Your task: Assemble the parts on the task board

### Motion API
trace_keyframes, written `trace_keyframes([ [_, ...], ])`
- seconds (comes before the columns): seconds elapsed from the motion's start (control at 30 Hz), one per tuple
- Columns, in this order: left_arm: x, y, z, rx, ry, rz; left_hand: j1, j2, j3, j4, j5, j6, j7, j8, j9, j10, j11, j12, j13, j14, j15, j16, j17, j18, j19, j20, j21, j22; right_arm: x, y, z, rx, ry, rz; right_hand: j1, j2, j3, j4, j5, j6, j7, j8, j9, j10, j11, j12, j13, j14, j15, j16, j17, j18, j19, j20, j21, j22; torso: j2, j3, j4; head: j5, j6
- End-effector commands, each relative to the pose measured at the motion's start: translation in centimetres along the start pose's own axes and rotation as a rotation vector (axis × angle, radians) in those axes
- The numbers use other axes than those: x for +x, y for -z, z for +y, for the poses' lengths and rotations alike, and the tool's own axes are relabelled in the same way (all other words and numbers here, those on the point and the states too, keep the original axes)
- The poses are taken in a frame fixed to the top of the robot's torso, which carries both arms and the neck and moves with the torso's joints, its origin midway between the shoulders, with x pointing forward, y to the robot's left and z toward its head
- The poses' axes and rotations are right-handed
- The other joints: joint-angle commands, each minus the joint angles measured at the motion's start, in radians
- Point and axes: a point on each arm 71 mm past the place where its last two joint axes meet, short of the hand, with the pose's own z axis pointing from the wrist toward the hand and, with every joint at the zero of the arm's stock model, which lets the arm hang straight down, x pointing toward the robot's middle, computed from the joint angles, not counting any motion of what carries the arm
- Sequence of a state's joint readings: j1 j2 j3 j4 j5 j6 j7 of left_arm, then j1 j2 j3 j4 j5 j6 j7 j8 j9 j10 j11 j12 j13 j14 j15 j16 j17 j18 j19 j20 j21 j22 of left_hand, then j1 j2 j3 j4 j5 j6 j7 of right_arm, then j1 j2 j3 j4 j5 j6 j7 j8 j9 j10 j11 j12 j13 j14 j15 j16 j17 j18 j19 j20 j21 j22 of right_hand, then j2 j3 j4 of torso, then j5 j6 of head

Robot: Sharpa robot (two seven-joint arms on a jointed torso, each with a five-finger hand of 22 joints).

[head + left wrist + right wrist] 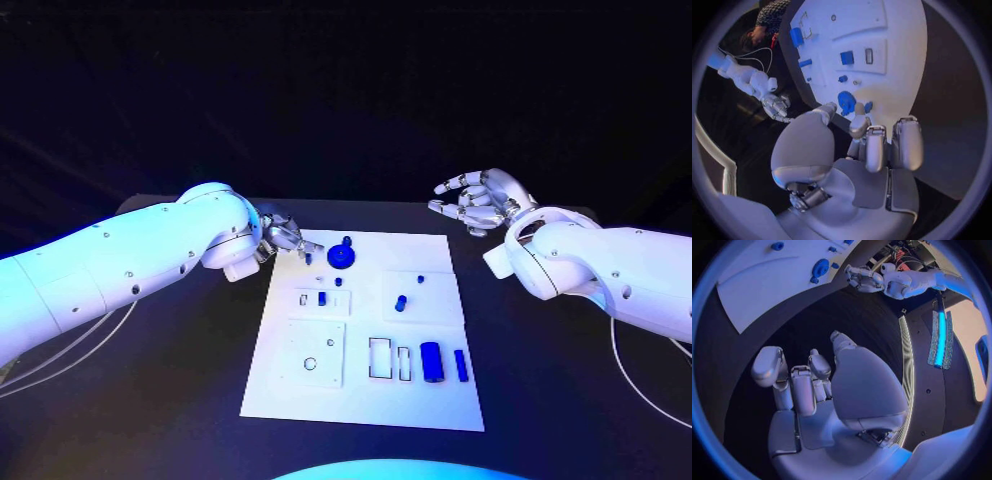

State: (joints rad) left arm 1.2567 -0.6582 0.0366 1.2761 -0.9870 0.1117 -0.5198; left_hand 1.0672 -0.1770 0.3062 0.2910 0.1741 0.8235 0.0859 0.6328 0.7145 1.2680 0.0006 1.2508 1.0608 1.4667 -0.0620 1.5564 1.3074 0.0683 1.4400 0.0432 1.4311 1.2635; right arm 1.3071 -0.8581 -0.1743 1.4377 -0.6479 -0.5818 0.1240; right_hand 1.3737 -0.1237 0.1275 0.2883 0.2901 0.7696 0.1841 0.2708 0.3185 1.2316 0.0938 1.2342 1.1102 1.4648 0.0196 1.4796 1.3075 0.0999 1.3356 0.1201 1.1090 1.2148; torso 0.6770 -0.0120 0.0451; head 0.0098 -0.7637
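The white task board (pixel 361 400) lies in the middle of the black table. A round blue part (pixel 340 258) sits near its far edge, with a small blue peg (pixel 346 241) just beyond it. Small blue pieces (pixel 402 301) lie mid-board; a blue cylinder (pixel 430 360) and a blue bar (pixel 462 365) lie at the near right. My left hand (pixel 286 241) hovers at the board's far left corner, fingers apart and empty, close to the round blue part (pixel 846 101). My right hand (pixel 477 200) is raised beyond the far right corner, fingers loosely curled and holding nothing.
White inset plates (pixel 316 352) with slots and holes take up the board's left half. Black table (pixel 173 390) surrounds the board on all sides. The left hand (pixel 861 279) and the board (pixel 773 295) also appear in the right wrist view.
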Motion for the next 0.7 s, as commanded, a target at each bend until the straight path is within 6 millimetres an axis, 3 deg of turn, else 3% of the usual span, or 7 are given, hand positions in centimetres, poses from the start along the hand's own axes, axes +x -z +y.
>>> trace_keyframes([
  [0.03,-0.8,-0.3,-0.5,0.030,0.003,-0.023,0.010,0.001,-0.006,0.001,0.004,-0.008,-0.001,-0.005,-0.003,0.001,0.009,-0.003,-0.002,0.095,0.007,-0.002,0.232,-0.006,-0.001,0.006,-0.003,0.000,0.1,0.0,0.1,-0.015,0.006,0.007,-0.010,0.001,-0.004,0.003,-0.005,-0.003,-0.007,0.006,-0.001,-0.002,-0.004,-0.003,-0.001,0.051,-0.008,-0.005,0.032,0.006,0.001,-0.005,-0.003,-0.001,0.001,0.0001,-0.0004,0.002,0.000],
  [0.4,-2.0,-1.9,-0.4,-0.018,-0.059,-0.040,0.012,0.005,-0.010,0.002,0.003,-0.010,0.002,-0.013,-0.009,-0.004,0.012,-0.007,-0.008,0.096,0.010,0.000,0.236,-0.006,-0.001,0.010,-0.003,0.000,0.3,-0.2,0.2,-0.016,0.006,0.008,-0.010,0.001,-0.004,0.003,-0.005,-0.003,-0.007,0.006,-0.001,-0.002,-0.004,-0.003,-0.001,0.051,-0.008,-0.005,0.032,0.006,0.001,-0.005,-0.003,-0.001,0.001,0.0007,0.0012,0.006,-0.004],
  [0.7,-2.0,-3.0,-0.1,-0.053,-0.086,-0.020,0.012,0.006,-0.012,0.002,0.002,-0.011,0.004,-0.016,-0.011,-0.007,0.013,-0.008,-0.011,0.096,0.011,0.001,0.238,-0.006,0.000,0.011,-0.002,0.002,0.4,-0.2,0.3,-0.017,0.006,0.009,-0.010,0.001,-0.004,0.003,-0.005,-0.003,-0.007,0.006,-0.001,-0.002,-0.004,-0.003,-0.001,0.051,-0.008,-0.005,0.032,0.006,0.001,-0.005,-0.003,-0.001,0.002,-0.0011,-0.0016,0.008,-0.006],
])
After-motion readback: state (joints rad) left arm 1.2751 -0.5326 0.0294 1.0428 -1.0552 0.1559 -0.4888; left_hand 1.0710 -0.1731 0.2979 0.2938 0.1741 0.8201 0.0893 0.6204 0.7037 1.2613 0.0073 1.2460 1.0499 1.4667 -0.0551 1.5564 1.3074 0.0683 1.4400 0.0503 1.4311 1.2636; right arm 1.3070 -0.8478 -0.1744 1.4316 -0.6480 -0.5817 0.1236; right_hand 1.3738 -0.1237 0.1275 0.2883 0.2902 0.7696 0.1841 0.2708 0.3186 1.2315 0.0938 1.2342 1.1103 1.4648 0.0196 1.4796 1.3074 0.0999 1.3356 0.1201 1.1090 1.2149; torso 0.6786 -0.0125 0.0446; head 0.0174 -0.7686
